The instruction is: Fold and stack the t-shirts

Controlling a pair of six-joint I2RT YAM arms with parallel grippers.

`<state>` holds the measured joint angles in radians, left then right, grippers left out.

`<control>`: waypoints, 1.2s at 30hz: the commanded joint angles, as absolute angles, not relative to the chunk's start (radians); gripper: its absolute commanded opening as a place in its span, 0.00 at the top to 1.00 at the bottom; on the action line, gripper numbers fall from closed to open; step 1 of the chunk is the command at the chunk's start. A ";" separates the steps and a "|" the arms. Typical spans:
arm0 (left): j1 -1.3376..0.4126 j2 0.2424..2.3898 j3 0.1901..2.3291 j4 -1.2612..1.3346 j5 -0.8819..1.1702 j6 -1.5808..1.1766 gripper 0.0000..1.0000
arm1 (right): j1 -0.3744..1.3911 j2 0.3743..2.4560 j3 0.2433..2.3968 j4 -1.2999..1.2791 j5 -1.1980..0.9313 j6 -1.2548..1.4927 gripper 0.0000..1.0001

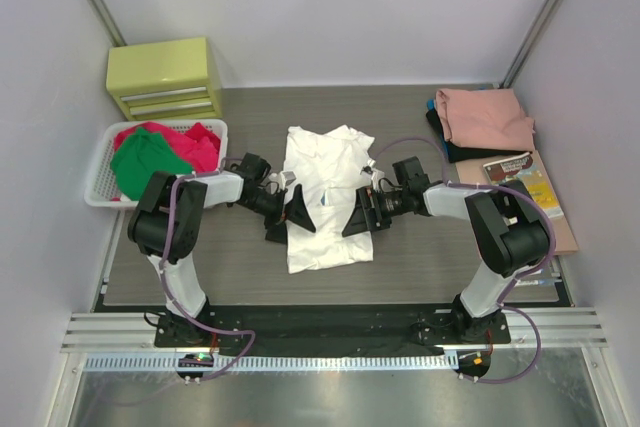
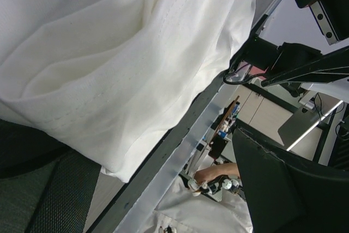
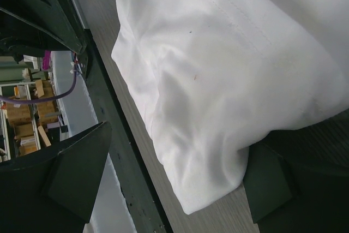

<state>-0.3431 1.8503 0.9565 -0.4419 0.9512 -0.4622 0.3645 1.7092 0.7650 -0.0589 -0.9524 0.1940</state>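
Presently left gripper [image 1: 297, 211] and right gripper [image 1: 357, 217] flank the white t-shirt [image 1: 318, 172] wide open, empty; a shallow pinch could drop one layer.

The white t-shirt [image 2: 109, 69] is cut off at the top and left edges of the left wrist view; the black shirt [image 1: 450, 148] is mostly buried under the salmon-pink shirt [image 1: 485, 117]; print on the book [image 1: 520, 179] cannot be read.
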 commanded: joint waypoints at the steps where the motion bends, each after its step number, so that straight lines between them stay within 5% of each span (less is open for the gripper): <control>1: -0.351 1.862 0.917 -0.475 0.821 -0.394 0.00 | 0.373 1.755 0.756 -0.084 -0.877 0.161 0.00; 12: -0.319 1.718 0.835 -0.558 0.758 -0.356 0.00 | 0.371 1.755 0.761 -0.095 -0.888 0.153 0.00; 25: -0.356 1.827 0.885 -0.506 0.816 -0.394 0.01 | 0.373 1.752 0.761 -0.103 -0.885 0.149 0.00; 28: -0.365 1.847 0.900 -0.503 0.827 -0.396 0.13 | 0.371 1.758 0.762 -0.101 -0.884 0.150 0.00; 30: -0.365 1.848 0.897 -0.505 0.825 -0.394 0.29 | 0.373 1.761 0.764 -0.101 -0.884 0.153 0.00; 34: -0.365 1.835 0.881 -0.506 0.804 -0.379 0.82 | 0.373 1.775 0.765 -0.103 -0.891 0.155 0.09; 36: -0.364 1.825 0.880 -0.512 0.796 -0.374 0.93 | 0.373 1.781 0.765 -0.106 -0.894 0.155 0.22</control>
